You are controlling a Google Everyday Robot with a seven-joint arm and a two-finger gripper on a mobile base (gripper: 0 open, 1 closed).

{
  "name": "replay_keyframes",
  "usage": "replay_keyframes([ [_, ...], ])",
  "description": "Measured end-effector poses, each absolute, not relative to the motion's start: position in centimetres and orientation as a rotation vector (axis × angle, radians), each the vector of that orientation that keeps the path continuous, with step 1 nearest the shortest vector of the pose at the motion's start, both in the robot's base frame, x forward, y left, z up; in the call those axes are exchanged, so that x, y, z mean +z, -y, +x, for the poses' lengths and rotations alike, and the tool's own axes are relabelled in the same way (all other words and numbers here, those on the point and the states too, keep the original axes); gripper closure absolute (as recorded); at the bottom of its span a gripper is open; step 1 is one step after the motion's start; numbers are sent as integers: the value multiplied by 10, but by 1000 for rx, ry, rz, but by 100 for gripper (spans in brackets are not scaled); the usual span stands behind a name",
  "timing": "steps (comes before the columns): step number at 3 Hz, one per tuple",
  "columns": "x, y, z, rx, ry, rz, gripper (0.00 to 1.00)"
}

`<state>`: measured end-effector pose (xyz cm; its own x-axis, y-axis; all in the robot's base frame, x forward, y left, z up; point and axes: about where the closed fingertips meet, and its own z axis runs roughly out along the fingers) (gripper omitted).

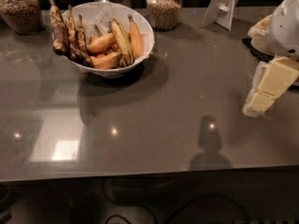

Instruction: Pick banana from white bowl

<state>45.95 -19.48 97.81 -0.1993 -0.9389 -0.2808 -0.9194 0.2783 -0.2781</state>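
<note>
— Well, what am I reaching for?

— The bowl (106, 9) sits far left on the surface (154, 125), heaped with fruit. I'd go for the yellow banana (135, 37) on its right side, leaning against the wall with one tip up near the rim. The brown ones (58, 29) poking over the left rim look overripe and, I'd guess, mushy.

— How will it handle?

— Light, I judge, and firm enough under the peel, but it will bruise if I squeeze hard, and the skin may be a little slick. It's curved and packed against its neighbours, so I'd take it across the middle, where it's thickest, and lift it up and out rather than drag it. The bowl looks glossy and could slide on that smooth surface if I push sideways.

— And the end effector?

— The end effector (270, 85) hangs at the right edge of the view, over the right part of the surface, well apart from the bowl. I can't tell how wide it stands. I see nothing in it, and it touches neither bowl nor fruit.

— Anything close by?

— A jar (163, 8) stands just beyond the bowl to the right, so I'd keep clear of it.
</note>
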Motion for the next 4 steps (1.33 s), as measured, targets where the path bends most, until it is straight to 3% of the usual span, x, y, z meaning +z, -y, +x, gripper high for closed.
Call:
replay_keyframes([
  [2,984,100,543,6,-2022,-1495,0],
  [3,988,74,592,-8,-2044,-1355,0],
  [4,990,70,594,11,-2085,-1283,0],
])
